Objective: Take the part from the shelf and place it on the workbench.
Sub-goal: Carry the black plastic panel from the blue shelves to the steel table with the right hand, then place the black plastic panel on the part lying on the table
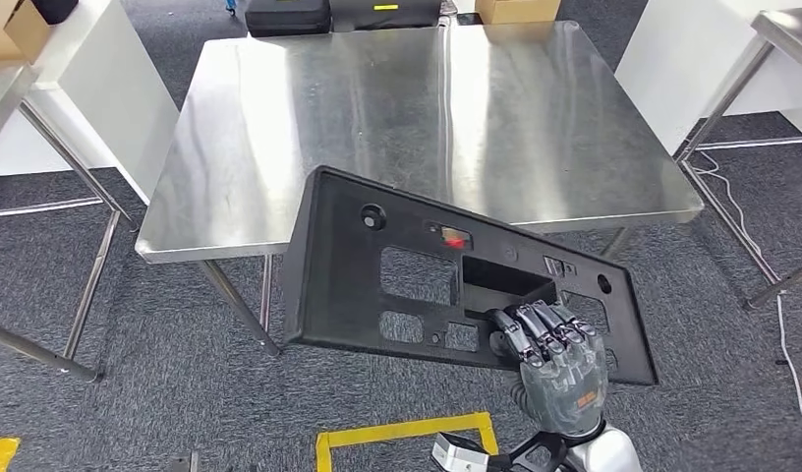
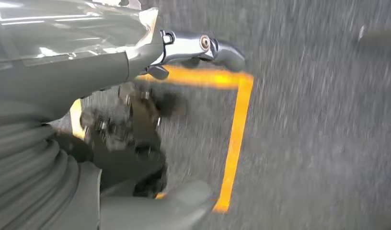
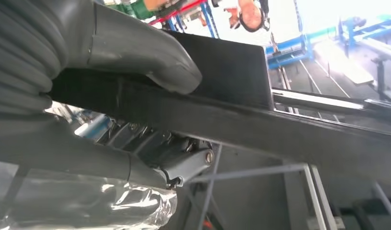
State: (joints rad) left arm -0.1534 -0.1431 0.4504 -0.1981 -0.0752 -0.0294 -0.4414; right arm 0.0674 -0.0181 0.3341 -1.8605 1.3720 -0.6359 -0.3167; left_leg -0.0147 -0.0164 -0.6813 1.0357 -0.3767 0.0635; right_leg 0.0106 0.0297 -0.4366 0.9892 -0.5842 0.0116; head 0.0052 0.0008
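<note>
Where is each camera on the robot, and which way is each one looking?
Head view: high on the body, looking forward and down at the steel workbench; the right hand grips the black plastic panel.
Left wrist view: behind the left hand, facing grey carpet and yellow floor tape.
Right wrist view: behind the right hand, its thumb pressed on the panel's edge, facing outward along it.
Shared: head and right wrist views both show the panel and right hand.
</note>
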